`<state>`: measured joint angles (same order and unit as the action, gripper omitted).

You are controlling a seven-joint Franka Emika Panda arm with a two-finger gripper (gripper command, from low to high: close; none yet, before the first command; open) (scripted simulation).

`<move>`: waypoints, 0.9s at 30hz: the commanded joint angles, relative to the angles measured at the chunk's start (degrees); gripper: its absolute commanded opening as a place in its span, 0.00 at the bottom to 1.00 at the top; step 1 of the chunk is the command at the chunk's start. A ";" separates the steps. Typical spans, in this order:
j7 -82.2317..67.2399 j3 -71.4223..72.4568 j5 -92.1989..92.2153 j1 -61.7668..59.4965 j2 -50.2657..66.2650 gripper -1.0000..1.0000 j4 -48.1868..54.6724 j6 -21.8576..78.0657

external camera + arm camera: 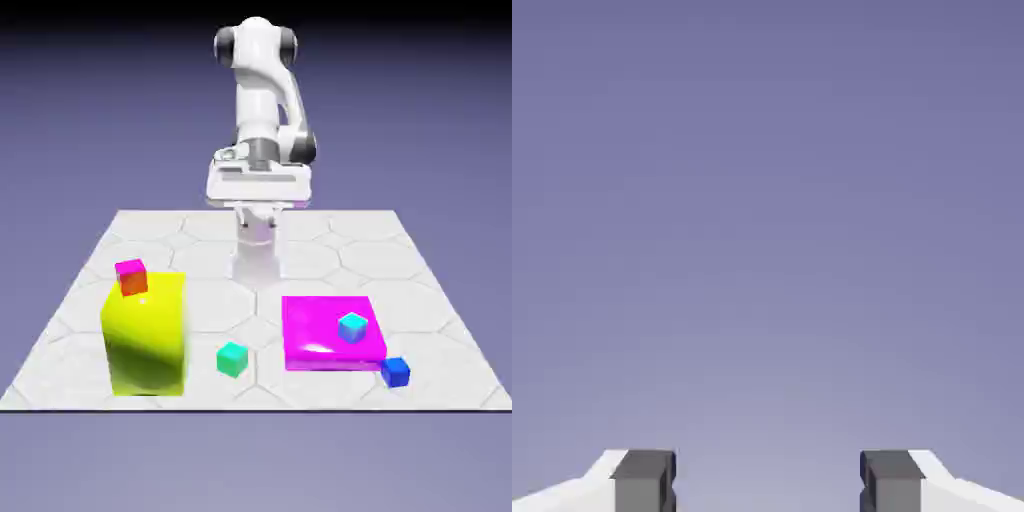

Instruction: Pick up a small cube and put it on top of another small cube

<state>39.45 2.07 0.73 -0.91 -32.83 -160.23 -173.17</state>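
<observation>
1. A tiny solid dark royal-blue cube [396, 372] sits near the table's front edge, toward the exterior view's right — the cube to be picked up.
2. Just beside it is a large flat glossy magenta block [310, 350], bearing a small light cyan cube [352, 327].
3. Further toward the exterior view's left, a small teal-green cube [232, 359] rests on the white, hexagon-patterned table [205, 225].
4. Beyond that stands a tall yellow-green block [147, 345]. On top, near one corner, is the target: a tiny cube with a magenta top and orange-red sides [132, 279].
5. The white robot arm [257, 100] is raised at the far side. Its two-finger gripper [768, 482] is spread apart, with nothing between the grey tips — only backdrop.
6. The task seems at its start, before the reach. Next, the arm should likely lower over the royal-blue cube, fingers avoiding the magenta block.
</observation>
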 commanded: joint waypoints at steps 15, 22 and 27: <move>-37.38 25.74 9.15 -19.90 -2.18 0.50 9.59 10.47; -54.82 37.76 13.42 -29.19 -3.19 0.50 14.06 15.36; -67.28 46.34 16.47 -35.82 -3.92 0.50 17.26 18.85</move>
<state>-27.83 48.41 17.21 -36.73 -36.75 -142.97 -154.31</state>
